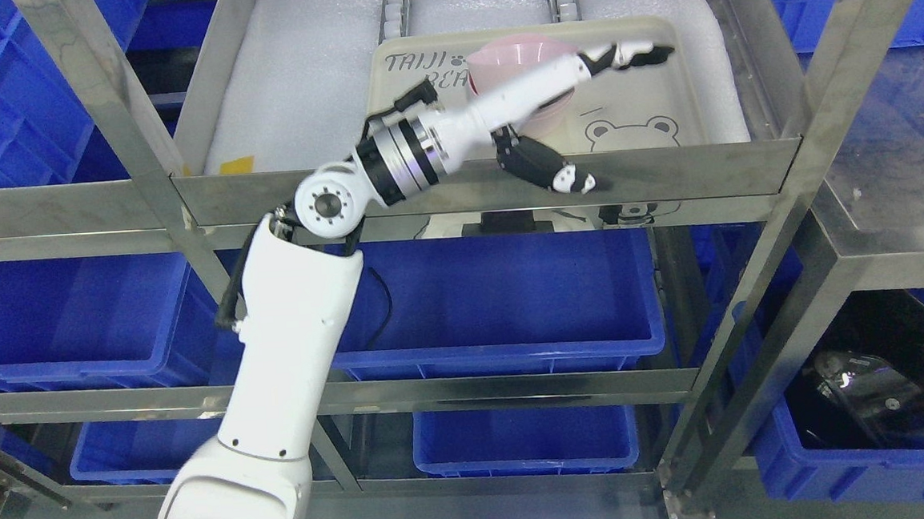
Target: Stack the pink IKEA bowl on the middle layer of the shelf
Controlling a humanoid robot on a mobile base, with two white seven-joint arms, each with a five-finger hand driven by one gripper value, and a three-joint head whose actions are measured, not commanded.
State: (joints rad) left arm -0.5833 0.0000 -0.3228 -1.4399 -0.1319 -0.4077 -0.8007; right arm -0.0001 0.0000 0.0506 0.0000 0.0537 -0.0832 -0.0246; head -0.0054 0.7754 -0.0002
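A pink bowl (515,54) sits on a beige bear-print tray (645,112) on the foam-lined steel shelf layer (473,180). My left arm rises from the lower left and reaches over the shelf's front rail. My left hand (623,117) lies across the front of the bowl and hides its middle. Its long fingers (642,54) stretch straight out to the right past the bowl's rim, and the thumb (561,175) points down toward the front rail. The hand looks spread open. I cannot tell whether it touches the bowl.
White foam (299,85) lines the shelf around the tray. Steel uprights (90,82) and rails frame the opening. Blue bins (505,305) fill the lower layers and both sides. A second steel rack (892,209) stands at the right.
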